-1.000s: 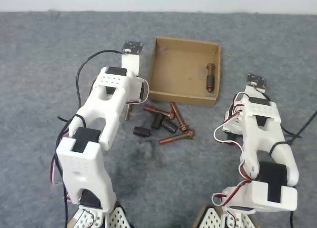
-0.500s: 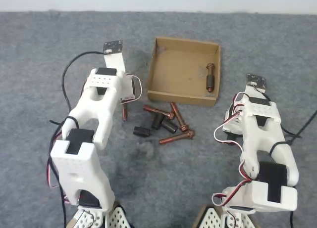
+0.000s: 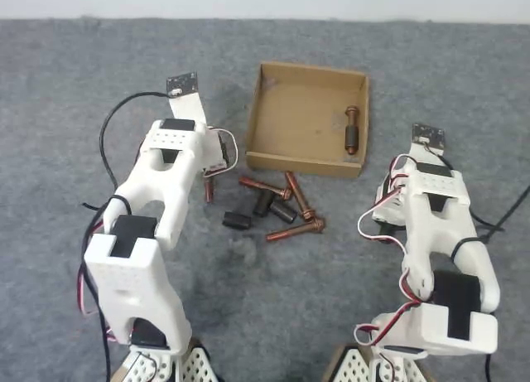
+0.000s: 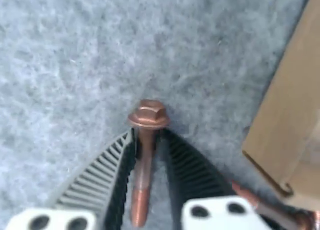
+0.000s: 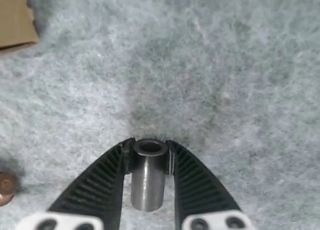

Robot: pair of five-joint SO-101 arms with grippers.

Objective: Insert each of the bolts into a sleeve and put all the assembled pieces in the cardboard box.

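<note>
My left gripper [image 4: 147,136] is closing on a copper bolt [image 4: 145,160], with the hex head past the fingertips, low over the carpet left of the cardboard box [image 3: 298,117]. In the high view that bolt [image 3: 209,186] lies under the left arm. My right gripper [image 5: 149,145] is shut on a black sleeve [image 5: 148,175] with its bore facing outward, to the right of the box. One bolt with a sleeve on it [image 3: 352,131] lies in the box. Three loose bolts [image 3: 296,229] and three black sleeves [image 3: 237,220] lie in front of the box.
Grey carpet covers the table. A box wall [image 4: 295,115] stands close beside my left gripper, with another bolt [image 4: 270,207] near its corner. A box corner [image 5: 15,20] and a copper bolt head [image 5: 5,187] sit at the edge of the right wrist view.
The left arm has moved only slightly, turning its gripper. The right arm has kept still.
</note>
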